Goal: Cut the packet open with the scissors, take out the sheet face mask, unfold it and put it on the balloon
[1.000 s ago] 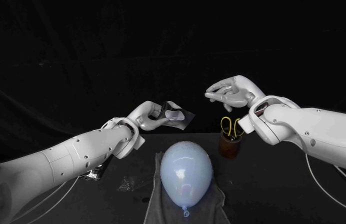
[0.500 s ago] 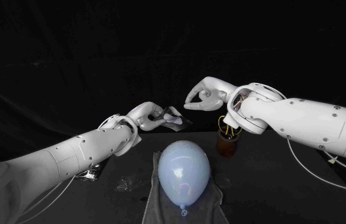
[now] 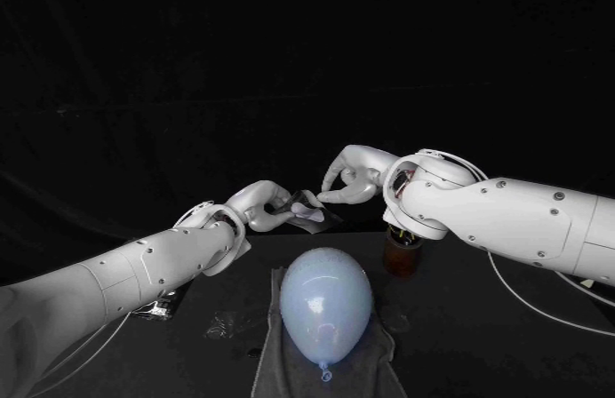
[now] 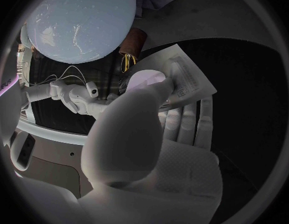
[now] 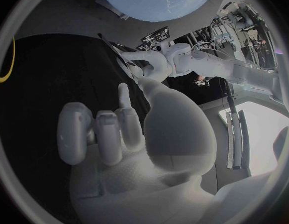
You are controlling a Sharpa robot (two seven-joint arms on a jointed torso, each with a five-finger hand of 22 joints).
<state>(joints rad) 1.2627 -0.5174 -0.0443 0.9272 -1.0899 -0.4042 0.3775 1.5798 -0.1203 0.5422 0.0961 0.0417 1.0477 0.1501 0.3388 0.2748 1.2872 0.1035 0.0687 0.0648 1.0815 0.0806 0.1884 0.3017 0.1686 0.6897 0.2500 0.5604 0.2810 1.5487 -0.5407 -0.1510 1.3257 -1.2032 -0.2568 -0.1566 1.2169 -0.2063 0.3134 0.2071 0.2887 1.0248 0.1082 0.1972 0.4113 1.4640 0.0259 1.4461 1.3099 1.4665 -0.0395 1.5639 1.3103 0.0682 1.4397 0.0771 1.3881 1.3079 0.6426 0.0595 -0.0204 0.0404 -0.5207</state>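
Left hand holds the packet up; right hand is close beside it.

The left hand [image 3: 263, 207] is raised above the worktop [image 3: 513, 345] behind the balloon and pinches the flat packet [image 3: 315, 211] between thumb and fingers, the thumb pressed on its face and the fingers [image 4: 184, 119] lying behind it. The right hand [image 3: 348, 182] hangs at the packet's far edge with its fingers partly curled and one fingertip pointing at it. I cannot tell whether it touches the packet. The pale blue balloon [image 3: 324, 298] lies lengthwise on a dark cloth [image 3: 275, 367], its knot toward the robot. Just right of the balloon stands a brown cup [image 3: 403, 258] with the yellow-handled scissors [image 4: 128, 63] upright in it. A crumpled scrap of clear film [image 3: 228, 327] lies on the worktop left of the cloth.
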